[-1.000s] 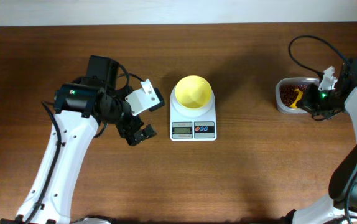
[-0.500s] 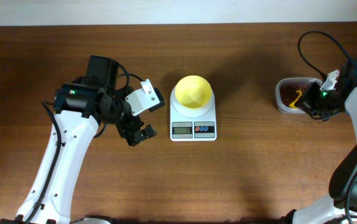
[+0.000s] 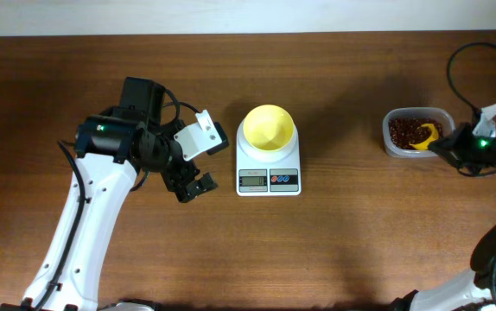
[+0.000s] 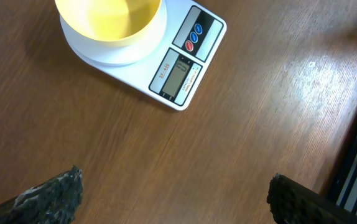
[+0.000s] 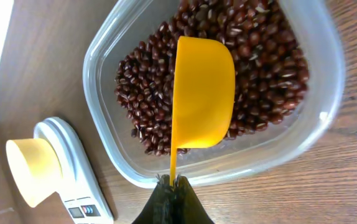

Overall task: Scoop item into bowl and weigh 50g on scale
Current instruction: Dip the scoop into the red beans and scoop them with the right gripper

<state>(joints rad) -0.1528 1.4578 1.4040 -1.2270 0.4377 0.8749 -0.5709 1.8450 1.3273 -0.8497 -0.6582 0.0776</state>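
At the left of the overhead frame the left gripper [image 3: 192, 186] hangs over bare wood just beside the scale [image 3: 268, 169]. Its fingers [image 4: 48, 196] are spread wide, with nothing between them. The scale sits at centre with the bowl [image 3: 269, 127] on its platform. From the left wrist view the bowl looks empty.

Far right, near the edge, a clear tub [image 3: 389, 145] holds the beans [image 3: 401, 130], well apart from the scale. The scoop [image 3: 425, 136] lies across them. The right gripper [image 5: 172, 186] is pinched tight on the very end of the scoop's thin handle, at the bottom of the right wrist frame. No beans show on the face of the cup that I can see.

I'd say the beans will handle like coarse gravel: light, hard and loose, ready to roll and spill off a tilted cup. That long thin handle, held at its tip, gives little control over twist. A grip nearer the cup would steady it, and the load should ride level across the gap to the bowl.
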